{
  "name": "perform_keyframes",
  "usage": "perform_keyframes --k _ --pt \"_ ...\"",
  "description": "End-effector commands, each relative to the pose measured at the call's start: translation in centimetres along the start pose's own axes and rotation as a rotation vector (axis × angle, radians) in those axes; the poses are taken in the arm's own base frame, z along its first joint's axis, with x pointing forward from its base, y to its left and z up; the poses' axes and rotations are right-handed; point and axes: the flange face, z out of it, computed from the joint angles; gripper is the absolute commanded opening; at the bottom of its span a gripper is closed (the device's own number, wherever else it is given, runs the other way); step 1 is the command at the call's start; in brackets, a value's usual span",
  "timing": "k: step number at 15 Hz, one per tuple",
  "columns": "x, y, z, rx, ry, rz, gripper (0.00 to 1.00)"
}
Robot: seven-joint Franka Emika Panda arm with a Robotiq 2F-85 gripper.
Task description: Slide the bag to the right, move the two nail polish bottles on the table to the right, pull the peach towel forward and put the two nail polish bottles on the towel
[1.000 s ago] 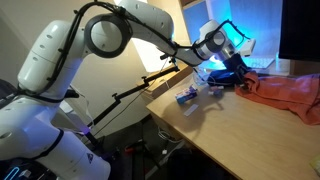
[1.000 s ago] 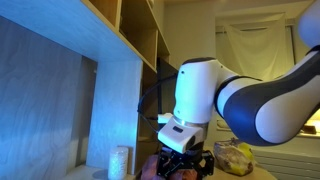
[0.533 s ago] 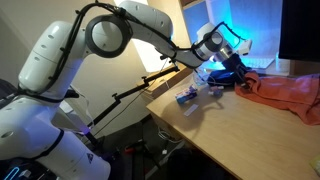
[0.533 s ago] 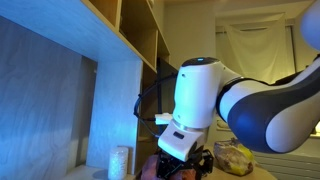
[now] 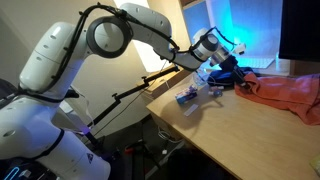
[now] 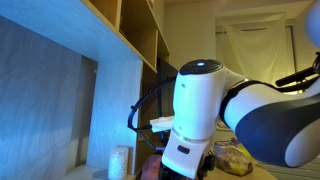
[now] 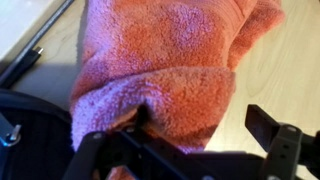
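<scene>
Down over the peach towel (image 7: 170, 60) in the wrist view: thick looped terry, fuzzy, heaped into one soft rounded fold with a dark crease at its lower left. Lying on the pale, smooth wooden table (image 7: 285, 75), with a thin black cable (image 7: 45, 35) running off beside it. Gripper (image 7: 185, 140) black, hard-edged and angular, straddling that fold, jaws spread wide, one finger (image 7: 272, 130) standing clear of the cloth over bare wood. Holding nothing.

In an exterior view, same towel (image 5: 285, 92) sprawled rumpled and low across the far part of the table (image 5: 215, 135), gripper (image 5: 232, 68) right at its near edge. Two nail polish bottles (image 5: 188, 96) just short of it on bare wood, near each other, too small to make out more. Glossy, rounded white arm (image 6: 195, 110) swamping an exterior view, crinkly yellowish bag (image 6: 237, 157) peeking out low beside it.

Against a second ago: gripper barely moved, the black jaws still partly seen at the bottom edge. Towel and bottles in the same spots.
</scene>
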Motion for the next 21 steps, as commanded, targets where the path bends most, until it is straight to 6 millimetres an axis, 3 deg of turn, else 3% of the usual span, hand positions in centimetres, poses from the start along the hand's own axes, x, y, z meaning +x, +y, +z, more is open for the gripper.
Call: perform_keyframes --k 1,8,15,16,17,21 --pt "0.1 0.2 0.0 -0.026 0.012 -0.048 1.00" --pt "0.3 0.2 -1.6 -0.317 0.116 -0.032 1.00" --pt "0.4 -1.5 -0.6 -0.419 0.140 0.017 1.00" --pt "0.3 -1.6 -0.6 -0.423 0.136 0.027 0.75" --pt "0.1 -1.7 -0.6 -0.415 0.130 0.030 0.74" --pt "-0.2 -1.7 -1.2 -0.406 0.120 0.042 0.42"
